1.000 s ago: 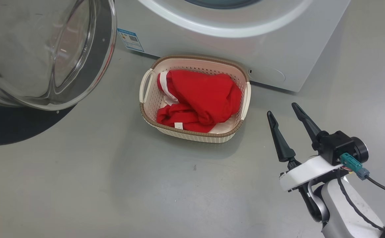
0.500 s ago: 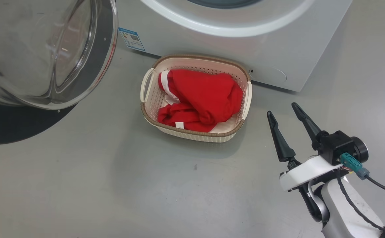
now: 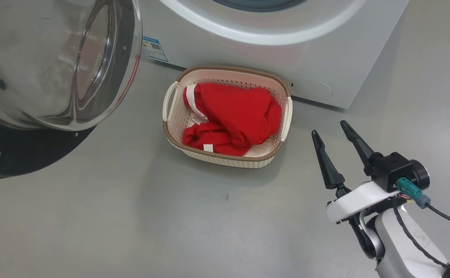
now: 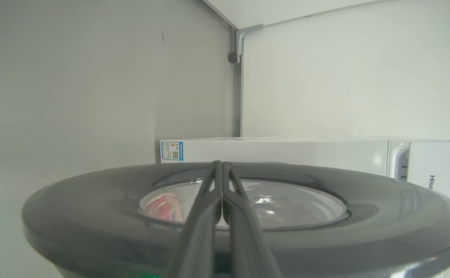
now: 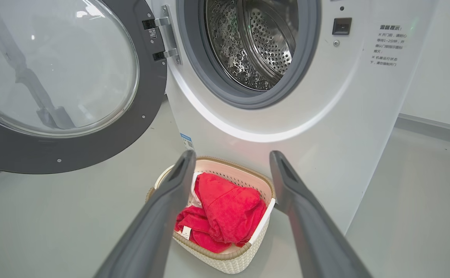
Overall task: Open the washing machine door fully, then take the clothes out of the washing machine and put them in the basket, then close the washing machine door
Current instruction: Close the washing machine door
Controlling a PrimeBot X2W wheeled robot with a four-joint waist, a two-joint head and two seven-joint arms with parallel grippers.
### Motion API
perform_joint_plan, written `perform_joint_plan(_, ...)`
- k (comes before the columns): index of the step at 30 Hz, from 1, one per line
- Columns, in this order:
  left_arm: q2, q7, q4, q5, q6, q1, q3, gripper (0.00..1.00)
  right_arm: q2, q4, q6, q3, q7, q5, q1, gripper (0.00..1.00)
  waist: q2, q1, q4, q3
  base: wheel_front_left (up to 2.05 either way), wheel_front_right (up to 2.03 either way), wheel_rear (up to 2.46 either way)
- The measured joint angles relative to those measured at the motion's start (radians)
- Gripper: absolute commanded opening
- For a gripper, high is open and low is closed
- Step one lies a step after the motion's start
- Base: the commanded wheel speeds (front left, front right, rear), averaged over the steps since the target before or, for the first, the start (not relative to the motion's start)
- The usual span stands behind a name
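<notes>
Grey floor bears the basket; a pale wall flanks the washing machine.

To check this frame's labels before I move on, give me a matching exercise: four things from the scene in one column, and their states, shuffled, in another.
Things:
1. clothes
2. washing machine door
3. left gripper
4. right gripper

States:
a. swung open
b. fingers spread apart, holding nothing
c. lying in the basket
d. fingers pressed together

Pairs: 1-c, 2-a, 3-d, 4-b
</notes>
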Motion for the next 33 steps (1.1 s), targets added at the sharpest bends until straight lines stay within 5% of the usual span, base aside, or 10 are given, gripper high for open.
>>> perform_joint_plan(17,-0.065,0.193,0.002,-0.047,-0.099,0.046,-0.041,0.00,0.017,0.018,0.000,0.010,-0.007,0.023,0.002,1.00,0.0000,0.0000,0.002,-0.060,0.00,0.00,0.00)
perform_joint_plan(33,-0.159,0.347,-0.054,-0.109,-0.146,0.090,-0.074,0.00,0.025,0.020,0.000,0.001,-0.007,0.023,0.002,1.00,0.0000,0.0000,0.009,-0.075,0.00,0.00,0.00)
